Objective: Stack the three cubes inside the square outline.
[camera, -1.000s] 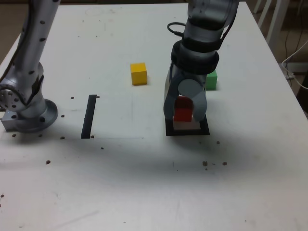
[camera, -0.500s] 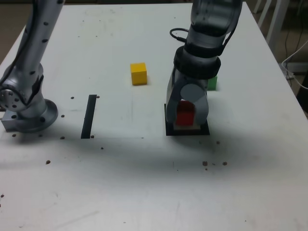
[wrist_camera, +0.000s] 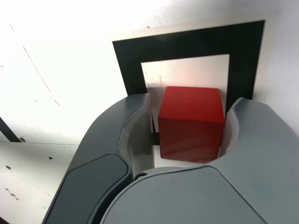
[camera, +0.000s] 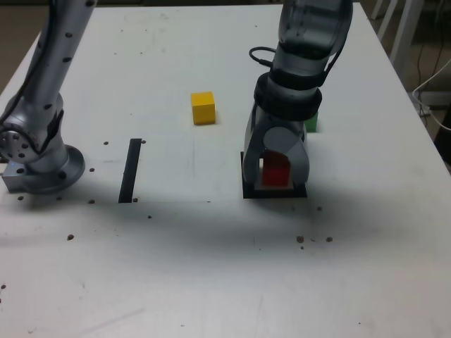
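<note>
The gripper (camera: 275,176) is releasing: its jaws, clamped a second ago, are now parting from the red cube (camera: 275,171), which is resting inside the square outline (camera: 248,193), right of frame centre. First placement appears complete.

The white table (camera: 211,267) is seen from above and in front by the exterior view, set well back. The wrist view is aimed steeply down, close. The red cube (camera: 275,172) (wrist_camera: 190,122) and square outline (camera: 275,191) (wrist_camera: 187,42) are shared.
</note>
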